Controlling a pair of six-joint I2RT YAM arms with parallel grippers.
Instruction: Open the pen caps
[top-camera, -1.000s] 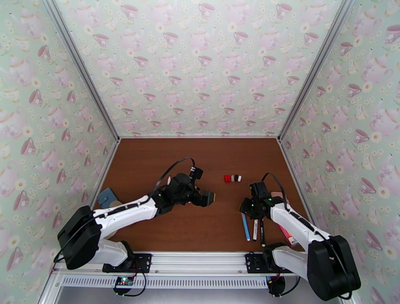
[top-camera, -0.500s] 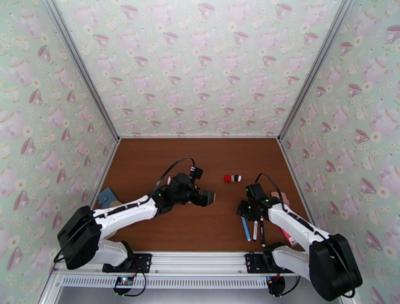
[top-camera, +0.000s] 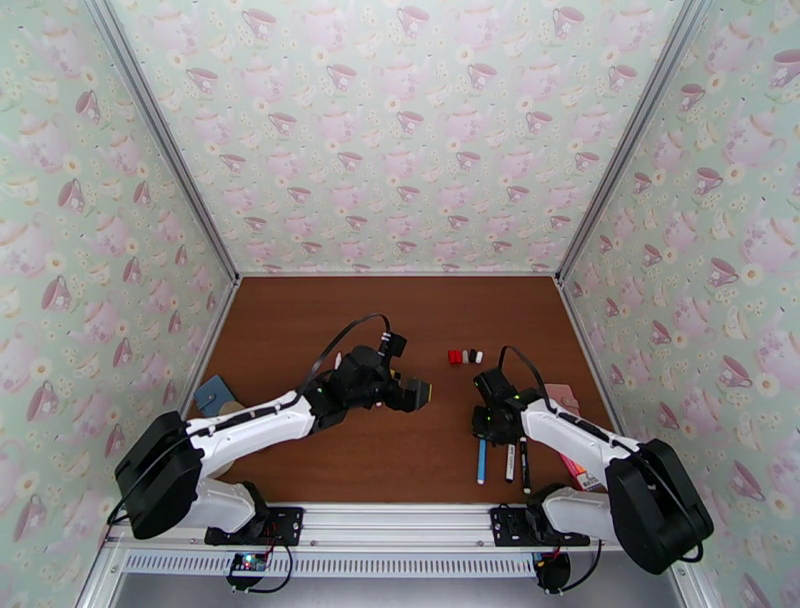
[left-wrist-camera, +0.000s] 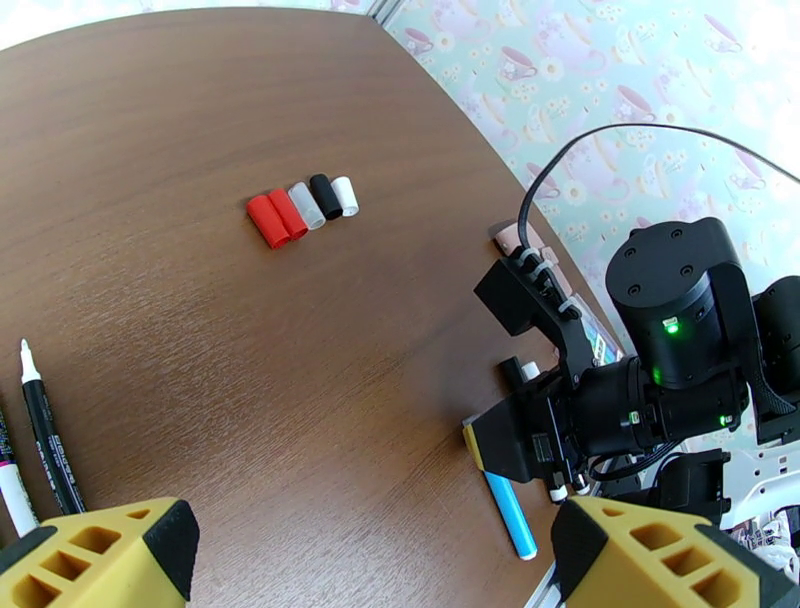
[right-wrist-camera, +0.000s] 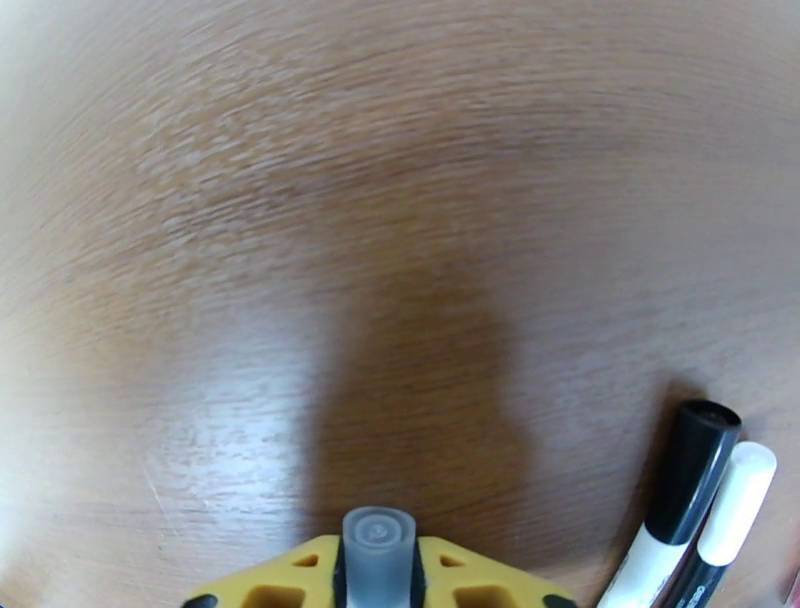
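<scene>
Held cap (right-wrist-camera: 378, 535): stubby cylinder of cloudy see-through plastic, smooth, round closed end outward. Pinched tight at the tip of the right claw (right-wrist-camera: 378, 572), between yellow lattice-moulded fingers (right-wrist-camera: 470, 582). Long axis across those fingers, lying roughly along the bench (right-wrist-camera: 400, 200). Still on the far end of the blue pen (left-wrist-camera: 512, 512), a slim matte barrel held by it, lengthwise near-to-far.

Decisive relation, by judgement: cap row (top-camera: 465, 356) farther out from the right claw and slightly to its left. Five loose caps there, side by side and touching: two glossy red, one clear, one black, one white. Row running left to right, each cap on its side, axis square to the row. White end nearest the right arm, but probably next a carry of the capped pen up and left toward the left claw.

Left claw (left-wrist-camera: 370, 570): jaws spread wide, nothing between them, hanging over mid-bench, about as near the row as the right one.

Further out: black-ended pen (right-wrist-camera: 690, 470) and white-ended pen (right-wrist-camera: 738, 500) side by side off the right claw's flank, with hard rounded ends. Bench of dark brown wood grain, smooth, low sheen.
</scene>
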